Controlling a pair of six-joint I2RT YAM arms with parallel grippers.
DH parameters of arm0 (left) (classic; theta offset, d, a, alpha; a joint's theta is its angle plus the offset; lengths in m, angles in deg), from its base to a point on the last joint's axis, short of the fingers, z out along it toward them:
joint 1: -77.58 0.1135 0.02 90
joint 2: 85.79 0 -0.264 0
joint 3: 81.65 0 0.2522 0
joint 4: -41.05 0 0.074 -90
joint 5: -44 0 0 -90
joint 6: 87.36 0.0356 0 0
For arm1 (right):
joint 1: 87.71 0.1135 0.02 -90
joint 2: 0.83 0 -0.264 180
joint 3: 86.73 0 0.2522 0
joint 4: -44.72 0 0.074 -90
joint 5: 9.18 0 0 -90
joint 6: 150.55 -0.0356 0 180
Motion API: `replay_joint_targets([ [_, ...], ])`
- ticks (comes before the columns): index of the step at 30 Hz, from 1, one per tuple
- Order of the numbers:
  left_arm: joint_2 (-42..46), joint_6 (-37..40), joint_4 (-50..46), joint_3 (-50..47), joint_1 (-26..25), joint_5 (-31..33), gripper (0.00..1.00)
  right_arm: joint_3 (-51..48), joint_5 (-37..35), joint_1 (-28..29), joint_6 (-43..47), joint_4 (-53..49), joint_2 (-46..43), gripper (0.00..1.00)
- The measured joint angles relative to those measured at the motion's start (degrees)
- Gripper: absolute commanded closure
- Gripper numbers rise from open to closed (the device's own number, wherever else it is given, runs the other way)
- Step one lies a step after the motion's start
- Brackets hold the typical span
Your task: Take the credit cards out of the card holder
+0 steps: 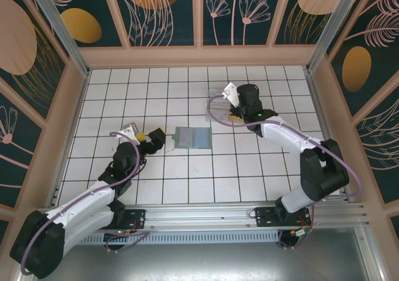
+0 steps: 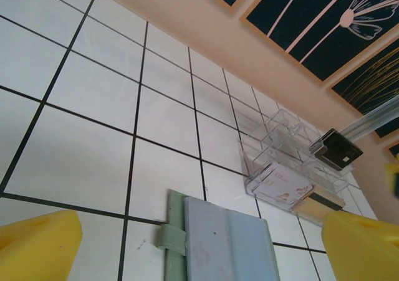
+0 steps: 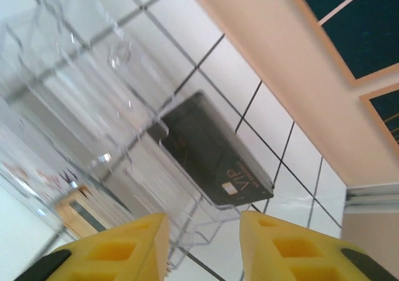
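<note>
Drop-off: flat black card [image 3: 212,150] in clear plastic tray [image 3: 81,75]; right gripper [image 3: 202,222] above tray, parted, empty; left gripper [image 2: 199,238] wide open. Next: pinch card from grey-green bifold card holder [image 1: 193,138].

Centre of table [image 1: 187,181]: card holder [image 1: 193,138] lying flat. left gripper [image 1: 161,139] just beside its left edge, raised over tiles. Behind holder, slightly right and apart from it: tray [image 1: 215,106]. right gripper [image 1: 232,111] over tray's right side. One card [image 3: 212,150] inside tray, ahead of right fingers, not between them. Second card [image 2: 280,184] in tray section nearest holder.
</note>
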Motion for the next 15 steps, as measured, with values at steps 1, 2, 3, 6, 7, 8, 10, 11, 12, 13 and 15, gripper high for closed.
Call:
replay_joint_targets([
  [1,-0.6,0.0,0.0,0.2,0.0,0.0,0.01,0.3,1.2,0.4,-3.7,-0.6,-0.8,0.63],
  [2,-1.3,0.0,0.0,0.4,0.0,0.0,0.01,0.4,2.6,1.0,-7.7,-1.1,-1.4,0.63],
  [3,-2.0,0.2,0.0,0.6,0.0,-0.1,0.01,0.4,3.9,1.7,-11.3,-1.6,-1.7,0.63],
  [6,-4.0,0.5,-0.2,1.3,0.0,-0.5,0.01,-0.2,7.1,3.9,-20.8,-2.3,-1.8,0.63],
  [7,-4.7,0.5,-0.2,1.7,0.0,-0.8,0.02,-0.5,7.9,4.7,-23.1,-2.6,-1.8,0.63],
  [8,-5.5,0.5,-0.1,2.1,0.0,-1.3,0.03,-0.8,9.0,5.6,-26.0,-2.9,-1.8,0.63],
  [10,-7.1,0.3,0.7,2.5,0.0,-2.0,0.07,-1.2,11.1,6.8,-30.9,-3.3,-1.4,0.63],
  [11,-8.4,0.0,1.3,2.7,0.0,-2.3,0.09,-1.4,12.1,7.1,-33.3,-3.5,-1.1,0.63],
  [12,-10.1,-0.3,1.6,3.1,0.0,-3.0,0.11,-1.6,12.9,7.3,-35.6,-3.4,-0.8,0.63],
  [13,-11.5,-0.7,1.6,3.6,0.0,-3.3,0.13,-1.9,13.7,7.3,-37.7,-3.4,-0.5,0.63],
  [15,-15.0,-1.5,1.6,5.0,0.0,-4.8,0.17,-3.0,15.0,7.2,-41.6,-3.2,-0.1,0.65],
])
